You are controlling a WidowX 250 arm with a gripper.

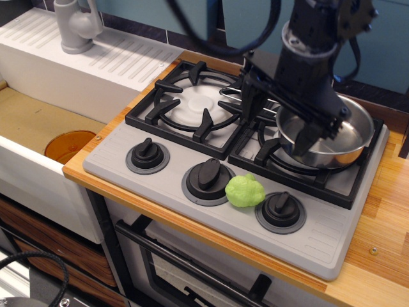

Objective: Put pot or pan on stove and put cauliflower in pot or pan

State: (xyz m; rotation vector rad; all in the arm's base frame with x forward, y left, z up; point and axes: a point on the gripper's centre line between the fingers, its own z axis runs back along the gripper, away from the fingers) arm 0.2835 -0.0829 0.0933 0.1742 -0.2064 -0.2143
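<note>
While the steel saucepan (329, 133) sits on the right burner grate (307, 157) of the grey stove (249, 173), the cauliflower (245, 190) has not yet been put in it: the light-green lump lies on the grey panel along the stove's front edge, between the middle knob (208, 174) and the right knob (280, 210), just beside both. The pan stands upright near the stove's back right corner, and nothing can be seen in the part of its bowl that shows; much of its left side is hidden by the arm. A thin wire handle (231, 92) appears to run from the pan toward the left grate (192, 105), though most of it is covered. The black gripper (275, 121) hangs over the seam between the two grates, at the pan's left rim, with its two fingers (307, 135) spread well apart and nothing between them; one finger points down at the grate near the stove's middle, the other reaches over the pan's near rim. Whether either finger touches the pan cannot be told. The left knob (147, 153) stands at the front left corner of the stove. Beyond the stove's left edge lies the sink basin (29, 121) with an orange disc (69, 144) in it, and behind that the white ribbed drainer (121, 61) with a grey tap (75, 24).
</note>
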